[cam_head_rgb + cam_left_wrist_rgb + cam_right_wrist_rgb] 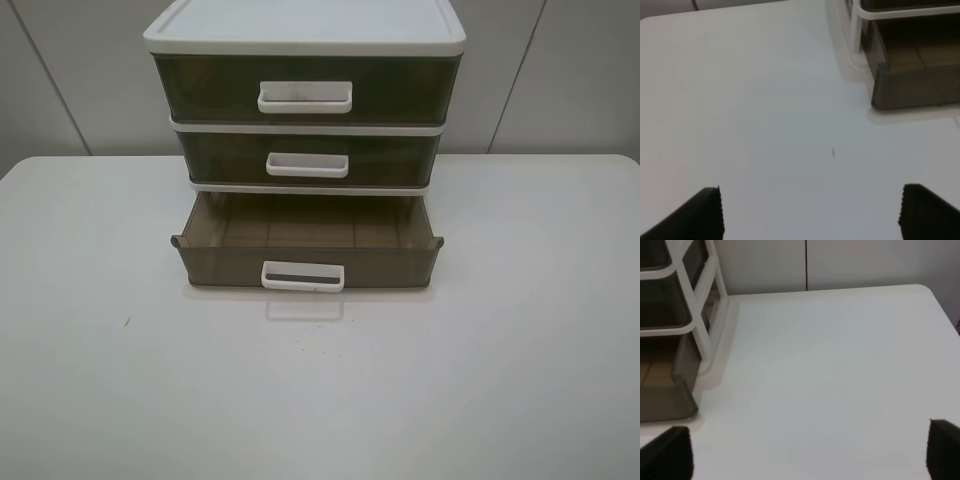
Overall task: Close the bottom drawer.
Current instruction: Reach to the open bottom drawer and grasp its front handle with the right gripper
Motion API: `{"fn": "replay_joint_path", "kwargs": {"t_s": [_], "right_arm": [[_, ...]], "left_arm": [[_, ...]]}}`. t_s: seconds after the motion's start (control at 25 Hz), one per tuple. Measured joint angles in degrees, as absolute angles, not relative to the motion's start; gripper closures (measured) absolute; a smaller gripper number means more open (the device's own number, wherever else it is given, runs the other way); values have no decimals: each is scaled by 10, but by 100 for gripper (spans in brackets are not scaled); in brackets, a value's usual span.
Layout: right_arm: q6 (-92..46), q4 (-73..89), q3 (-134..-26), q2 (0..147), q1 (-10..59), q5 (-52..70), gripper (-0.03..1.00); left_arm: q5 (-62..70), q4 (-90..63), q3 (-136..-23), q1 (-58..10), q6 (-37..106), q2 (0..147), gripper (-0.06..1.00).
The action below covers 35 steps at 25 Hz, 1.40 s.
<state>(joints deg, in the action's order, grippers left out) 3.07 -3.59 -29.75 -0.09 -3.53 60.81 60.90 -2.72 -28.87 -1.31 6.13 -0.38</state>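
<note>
The bottom drawer (306,262), smoky brown with a white loop handle (303,277), is pulled out of the white-framed three-drawer unit (305,40) and looks empty. Its left front corner shows in the left wrist view (912,90), its right front corner in the right wrist view (667,400). My left gripper (810,212) is open and empty over the bare table, short of the drawer's left corner. My right gripper (810,455) is open and empty, off the drawer's right corner. Neither gripper shows in the exterior high view.
The middle drawer (307,158) and top drawer (305,90) are shut. The white table (120,380) carries a small dark speck (127,322) at the front left. A grey panelled wall (560,70) stands behind.
</note>
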Motion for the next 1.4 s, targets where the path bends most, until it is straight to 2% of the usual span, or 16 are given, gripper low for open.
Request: {"fn": "replay_joint_path", "kwargs": {"t_s": [0.4,0.72,0.88,1.0,1.32,1.4], "right_arm": [[24,-30,-298,30,-35,608,15],[13,36,-298,277,-35,600,15],[14,109,-319,399,-14,505,15],[18,130,-325,458,58,419,15],[31,143,-325,635,312,184,15],[31,168,-325,691,354,129,15]], "left_arm": [[609,-27,-289,-13,61,-4,23],[609,-27,-289,-13,61,-4,23],[609,-27,-289,-13,61,-4,23],[609,-27,-289,-13,61,-4,23],[609,-27,-289,-13,61,-4,23],[609,-27,-289,-13,61,-4,23]]}}
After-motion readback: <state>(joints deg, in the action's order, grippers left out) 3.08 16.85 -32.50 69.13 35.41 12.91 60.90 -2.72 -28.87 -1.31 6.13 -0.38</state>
